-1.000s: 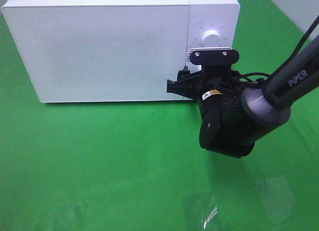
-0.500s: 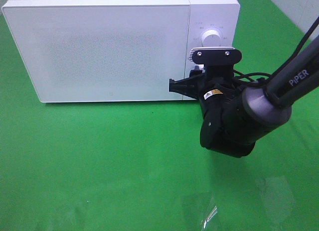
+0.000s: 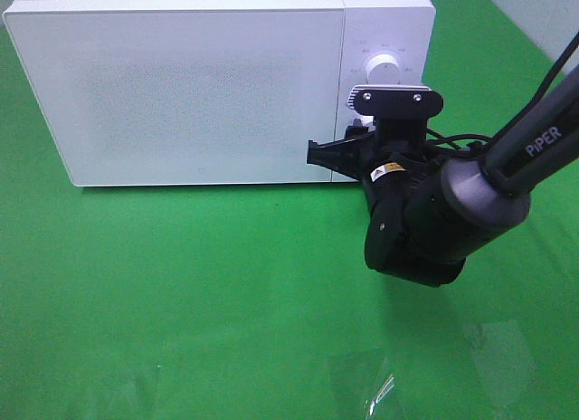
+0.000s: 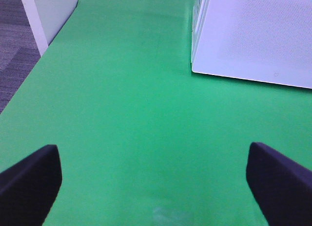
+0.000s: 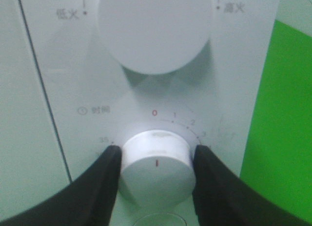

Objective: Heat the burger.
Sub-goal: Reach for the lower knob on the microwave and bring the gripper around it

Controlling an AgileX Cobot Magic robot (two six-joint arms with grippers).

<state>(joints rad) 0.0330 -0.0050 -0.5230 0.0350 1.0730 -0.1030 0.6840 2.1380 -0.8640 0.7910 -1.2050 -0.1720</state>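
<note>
The burger is out of view. The white microwave (image 3: 199, 85) stands at the back of the green table with its door closed; its lower corner shows in the left wrist view (image 4: 253, 36). My right gripper (image 3: 365, 126) is at the microwave's control panel. In the right wrist view the right gripper (image 5: 155, 160) is shut on the lower timer knob (image 5: 155, 172), with one black finger (image 5: 105, 175) on each side of it. The knob's red mark points straight up, at the 0 above it. My left gripper (image 4: 153, 182) is open and empty above the green cloth.
A larger upper knob (image 5: 153, 26) sits above the timer knob, also seen in the exterior high view (image 3: 384, 69). A clear plastic scrap (image 3: 380, 388) lies near the table's front. The table edge and grey floor (image 4: 14, 50) show in the left wrist view.
My right wrist has shifted slightly to the right at the control panel, still at the lower knob. The microwave has not moved.
</note>
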